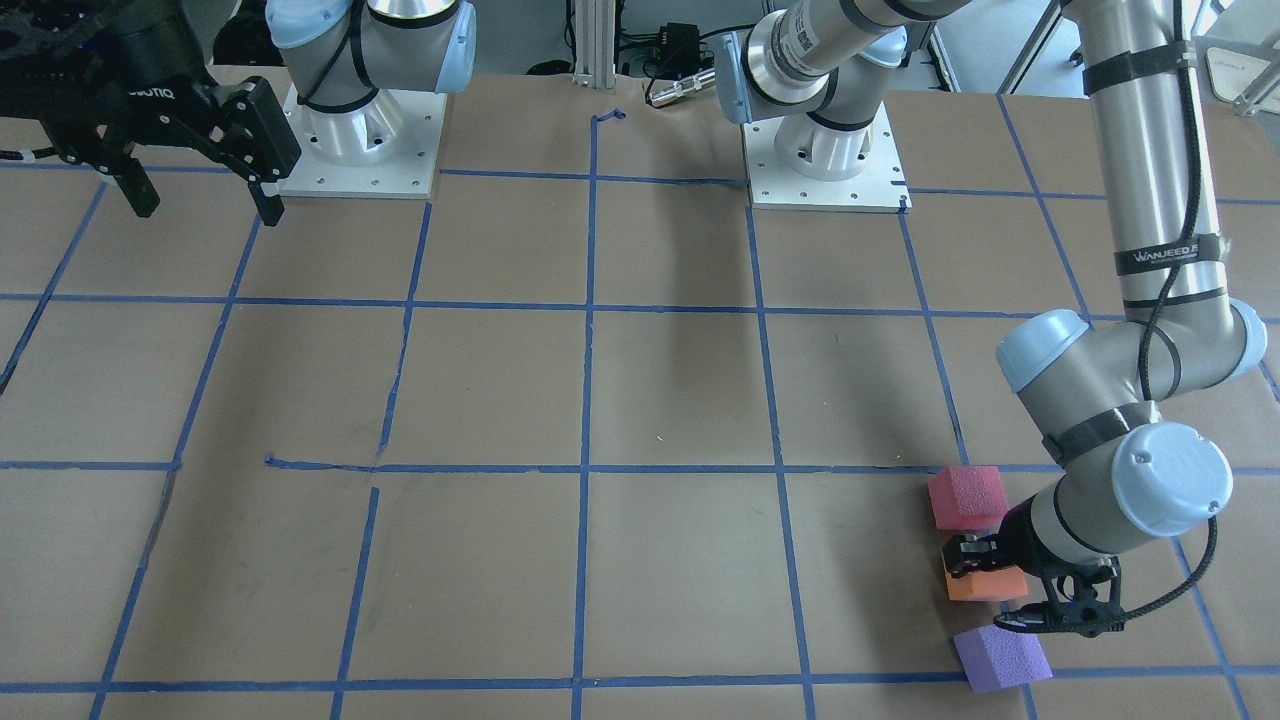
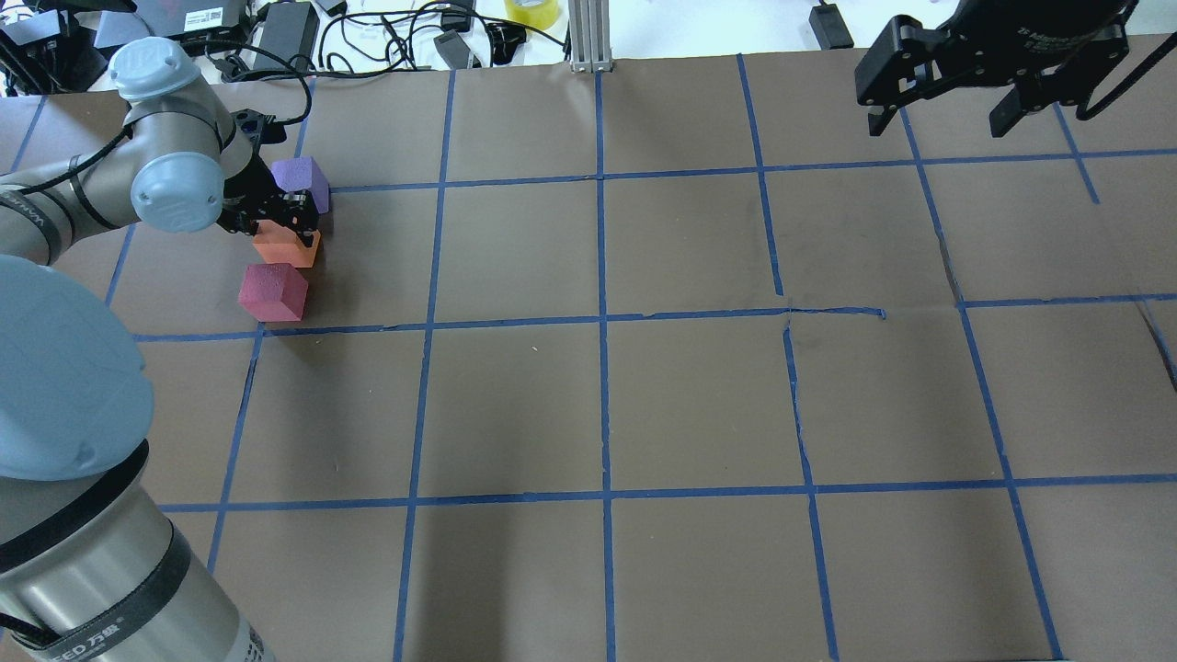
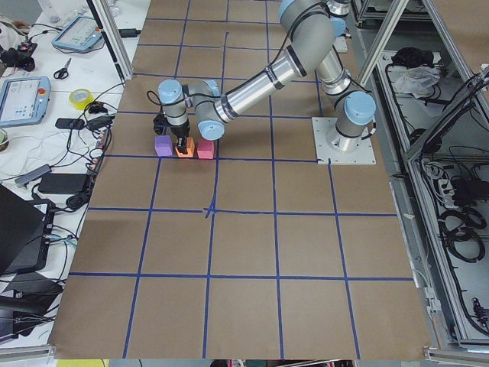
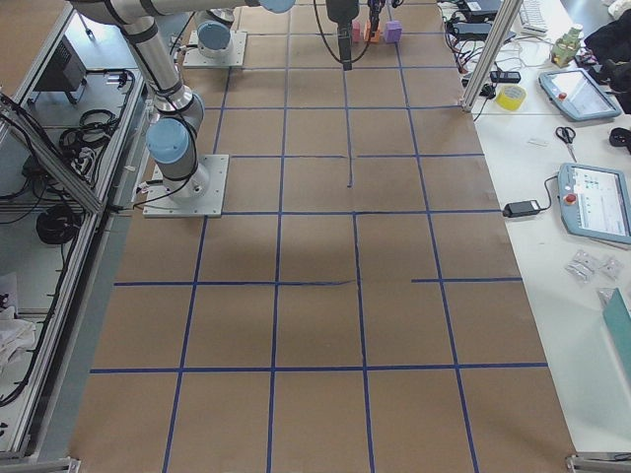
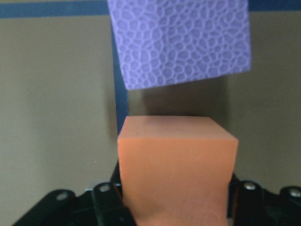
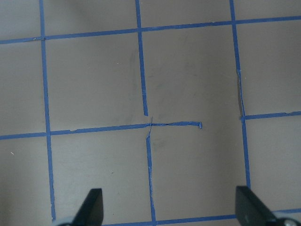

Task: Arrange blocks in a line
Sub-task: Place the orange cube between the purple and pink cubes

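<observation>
Three foam blocks sit in a short row at the table's far left. In the overhead view the purple block (image 2: 302, 176) is farthest, the orange block (image 2: 283, 246) is in the middle and the pinkish red block (image 2: 272, 291) is nearest. My left gripper (image 2: 292, 228) is low over the row and opening around the orange block (image 5: 176, 160), which rests at table level. The purple block (image 5: 178, 40) lies just beyond it, a small gap apart. My right gripper (image 2: 940, 124) is open, empty and high over the far right. Its fingertips stand wide apart in the right wrist view (image 6: 171, 209).
The brown table cover (image 2: 607, 405) carries a blue tape grid. Cables, power bricks and a tape roll (image 2: 531, 11) lie beyond the far edge. The arm bases (image 1: 365, 150) stand at the robot's side of the table.
</observation>
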Robot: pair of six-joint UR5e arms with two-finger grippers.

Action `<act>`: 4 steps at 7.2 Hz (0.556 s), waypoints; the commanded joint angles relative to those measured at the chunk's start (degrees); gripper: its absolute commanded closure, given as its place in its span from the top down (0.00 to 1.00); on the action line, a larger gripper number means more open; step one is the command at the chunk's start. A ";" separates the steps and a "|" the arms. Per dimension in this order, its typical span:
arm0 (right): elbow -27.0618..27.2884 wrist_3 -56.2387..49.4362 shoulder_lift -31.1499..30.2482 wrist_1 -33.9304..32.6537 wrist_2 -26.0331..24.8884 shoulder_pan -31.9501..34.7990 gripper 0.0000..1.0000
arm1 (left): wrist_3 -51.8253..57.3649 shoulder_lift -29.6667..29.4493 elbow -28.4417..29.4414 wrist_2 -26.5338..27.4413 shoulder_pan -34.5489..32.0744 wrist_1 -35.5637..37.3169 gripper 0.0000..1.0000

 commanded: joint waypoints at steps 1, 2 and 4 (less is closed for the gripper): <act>0.00 0.00 0.00 0.00 0.00 0.09 1.00 | -0.28 0.72 0.12 0.76 -0.08 -0.54 1.00; 0.00 0.00 0.09 -0.08 0.00 0.09 1.00 | -0.46 2.38 0.73 0.68 -0.52 -3.50 1.00; 0.00 0.00 0.09 -0.08 0.09 0.09 1.00 | -0.02 9.04 3.79 1.29 -1.57 -18.45 1.00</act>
